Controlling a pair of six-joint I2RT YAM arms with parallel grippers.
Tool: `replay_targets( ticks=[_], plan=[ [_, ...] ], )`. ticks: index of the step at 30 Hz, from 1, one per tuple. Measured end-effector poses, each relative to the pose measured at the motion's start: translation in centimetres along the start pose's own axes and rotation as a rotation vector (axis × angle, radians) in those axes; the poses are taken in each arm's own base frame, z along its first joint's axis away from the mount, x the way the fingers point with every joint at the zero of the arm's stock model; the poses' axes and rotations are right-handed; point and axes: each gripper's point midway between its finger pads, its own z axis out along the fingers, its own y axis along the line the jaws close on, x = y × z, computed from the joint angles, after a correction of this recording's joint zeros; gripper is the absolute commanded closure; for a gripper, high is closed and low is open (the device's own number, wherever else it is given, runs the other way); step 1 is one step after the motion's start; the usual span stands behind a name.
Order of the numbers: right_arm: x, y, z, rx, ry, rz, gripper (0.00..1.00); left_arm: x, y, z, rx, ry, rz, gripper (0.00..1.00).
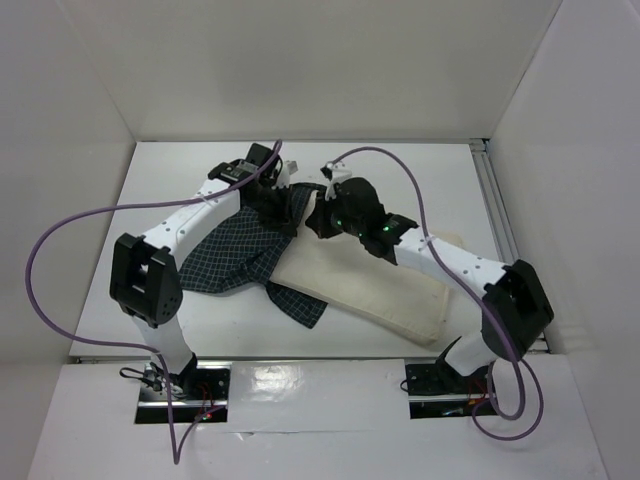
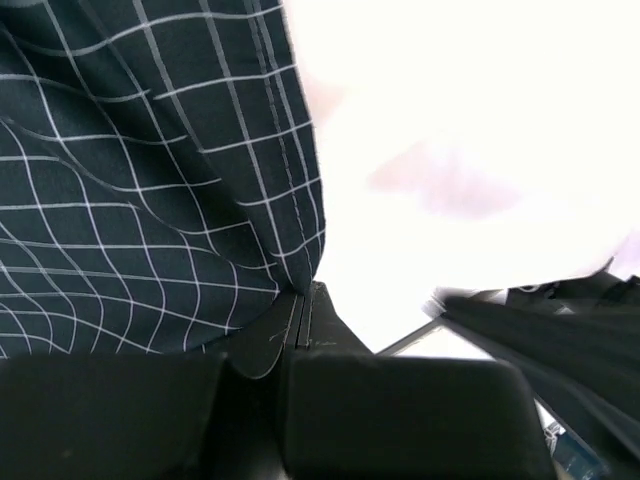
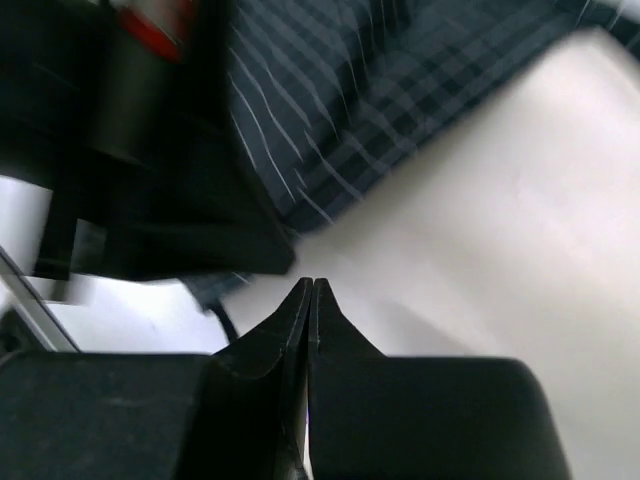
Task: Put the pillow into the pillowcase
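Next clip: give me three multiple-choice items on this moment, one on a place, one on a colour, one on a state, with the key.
1. Where does the pillowcase lie relative to the pillow?
A. Over its far-left end
B. Over its near-right end
C. Apart from it

2. The pillowcase's grid lines are:
A. red
B. white
C. yellow

3. The left gripper is:
A. open above bare table
B. out of view
C. shut on the pillowcase

Key:
1 A: the top view shows checked cloth draped over the pillow's far-left end.
2 B: the left wrist view shows white lines on dark cloth.
3 C: its jaws meet on the cloth's edge.
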Motion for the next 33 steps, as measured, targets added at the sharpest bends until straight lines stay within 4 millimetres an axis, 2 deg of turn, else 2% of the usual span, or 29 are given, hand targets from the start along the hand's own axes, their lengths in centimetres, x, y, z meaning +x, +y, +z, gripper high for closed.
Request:
replay_targets(
  ticks=[3, 5, 6, 7, 9, 11, 12, 16, 18, 20, 21, 22, 23, 28, 33],
  plan=[
    [-4.2, 1.2, -1.7, -0.010, -0.120, 0.002, 1.00, -0.3, -1.0, -0.4, 0.011, -0.009, 0.010, 1.00],
    [-5.6, 1.6, -1.9, -0.012, -0.157, 0.002, 1.00, -0.9, -1.9, -0.9, 0.020, -0.027, 0.017, 1.00],
    [-5.7, 1.5, -1.8, -0.009, -0.157, 0.002, 0.91, -1.1, -2.2, -1.0, 0.021, -0.038, 0.023, 1.00],
    [-5.3, 1.3, -1.8, 0.001, -0.142, -0.005, 0.49, -1.4, -2.3, -1.2, 0.018, -0.047, 0.027, 1.00],
    [-4.1, 0.7, -1.8, 0.020, -0.102, -0.024, 0.26, -1.5, -2.3, -1.3, 0.010, -0.053, 0.029, 1.00],
    [-2.3, 0.0, -1.7, 0.038, -0.051, -0.062, 0.14, -1.3, -2.2, -1.3, 0.001, -0.045, 0.026, 1.00],
    [-1.0, -0.5, -1.7, 0.047, -0.021, -0.083, 0.11, -1.2, -2.1, -1.3, -0.003, -0.043, 0.025, 1.00],
    [7.5, -2.1, -2.5, 0.082, 0.175, -0.183, 0.09, -1.2, -1.7, -1.2, -0.027, -0.042, 0.021, 1.00],
    [11.0, -2.3, -3.3, 0.077, 0.255, -0.235, 0.14, -1.1, -1.4, -1.0, -0.038, -0.036, 0.018, 1.00],
    [12.6, -2.1, -3.6, 0.063, 0.274, -0.277, 0.22, -1.0, -1.2, -0.8, -0.046, -0.029, 0.015, 1.00],
    [12.9, -2.1, -3.6, 0.060, 0.266, -0.294, 0.33, -0.9, -1.1, -0.8, -0.050, -0.025, 0.013, 1.00],
    [12.9, -2.3, -3.4, 0.065, 0.256, -0.304, 0.80, -0.9, -1.0, -0.8, -0.053, -0.022, 0.012, 1.00],
    [12.9, -2.5, -3.2, 0.071, 0.245, -0.311, 1.00, -0.8, -1.0, -0.8, -0.055, -0.020, 0.011, 1.00],
    [11.9, -2.7, -2.5, 0.102, 0.190, -0.277, 1.00, -0.7, -1.0, -0.7, -0.058, -0.017, 0.009, 1.00],
    [8.5, -1.9, -3.9, 0.128, 0.100, -0.262, 1.00, -0.1, -2.0, -0.4, -0.055, -0.010, 0.016, 1.00]
  ],
)
